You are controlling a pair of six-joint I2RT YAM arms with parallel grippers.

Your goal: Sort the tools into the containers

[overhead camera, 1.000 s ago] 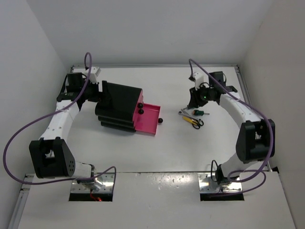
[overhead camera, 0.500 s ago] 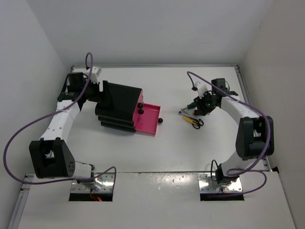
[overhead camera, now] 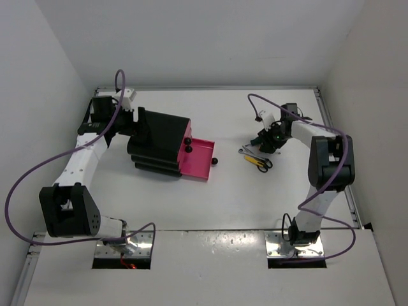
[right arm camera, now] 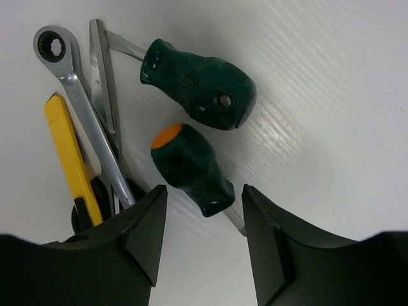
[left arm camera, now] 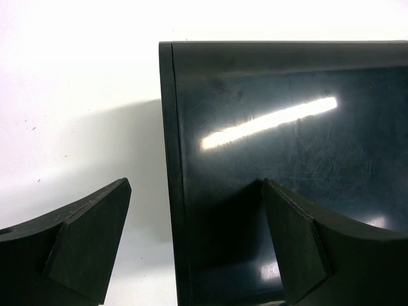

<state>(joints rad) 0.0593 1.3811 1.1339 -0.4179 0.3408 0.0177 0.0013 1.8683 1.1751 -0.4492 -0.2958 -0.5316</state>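
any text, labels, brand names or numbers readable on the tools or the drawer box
No text can be read in any view.
Larger green screwdriver handle: a small raised mark, too blurred to read.
Black drawer unit, wrench, yellow-handled tool: no markings visible.

Robot test cell, lab-type setup. White worktop (overhead camera: 236, 204) boxed in by plain white walls (overhead camera: 204, 38). Left arm (overhead camera: 80, 162) and right arm (overhead camera: 328, 162) bolted to metal plates (overhead camera: 274, 245) at the near edge, purple cables (overhead camera: 7, 207) looping loose.
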